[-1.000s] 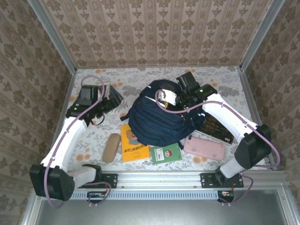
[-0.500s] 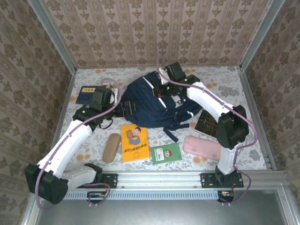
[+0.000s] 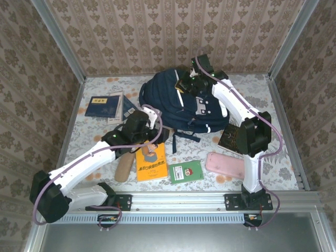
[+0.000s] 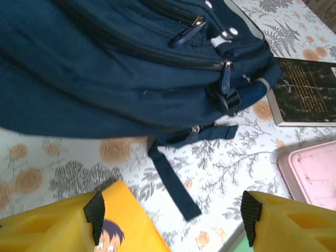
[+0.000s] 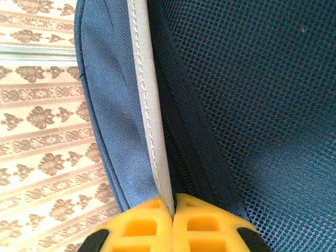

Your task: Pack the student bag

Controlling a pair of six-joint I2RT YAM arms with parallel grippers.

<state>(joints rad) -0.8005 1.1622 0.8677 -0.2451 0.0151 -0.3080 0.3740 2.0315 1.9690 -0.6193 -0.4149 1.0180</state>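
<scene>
Your student bag lies at the far middle of the table, its far end close to the back wall. Your right claw sits at that far end. In the right wrist view its yellow pads are pressed together on the bag's edge, with the grey reflective stripe running down between them.

Your left claw is just in front of the bag's near side, above the top of the orange-yellow book. In the left wrist view the claw stands wide with nothing between its fingers. A loose dark strap trails from the bag across the flowered cloth.

On the table nearer you lie a tan glasses case, a green booklet and a pink pencil case. A dark book rests right of the bag. A navy book with a yellow label lies to its left.
</scene>
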